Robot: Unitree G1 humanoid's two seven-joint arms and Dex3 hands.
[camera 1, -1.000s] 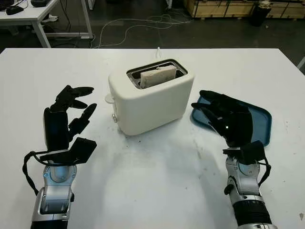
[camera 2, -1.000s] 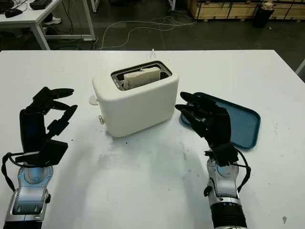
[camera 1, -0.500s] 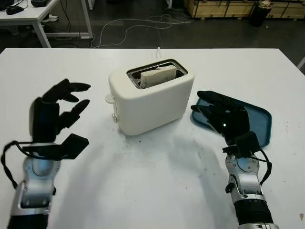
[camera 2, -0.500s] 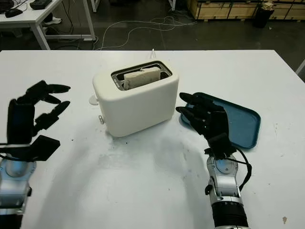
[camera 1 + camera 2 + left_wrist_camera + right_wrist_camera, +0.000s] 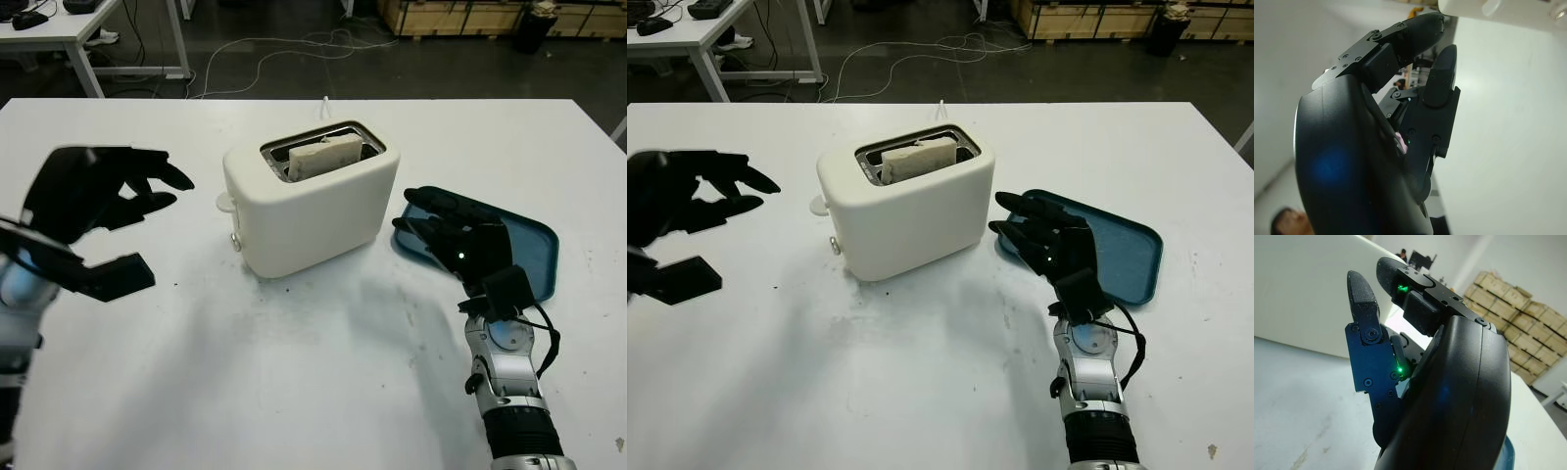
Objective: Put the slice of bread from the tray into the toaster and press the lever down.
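- Bread slice (image 5: 326, 157) sits in the white toaster (image 5: 312, 199); the blue tray (image 5: 534, 257) is bare.
- Lever (image 5: 226, 203) looks unpressed (a judgement).
- Left hand (image 5: 93, 196), released, is raised beside it; right hand (image 5: 458, 245), also released, is over the tray.

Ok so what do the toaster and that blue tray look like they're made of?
The toaster looks like matte cream plastic: smooth rounded shell, soft even sheen, no metallic glare; its slot rim looks like shiny metal. The tray seems to be moulded blue plastic, uniform in colour, with a raised rounded lip. Either could be coated metal; the look alone leaves that open.
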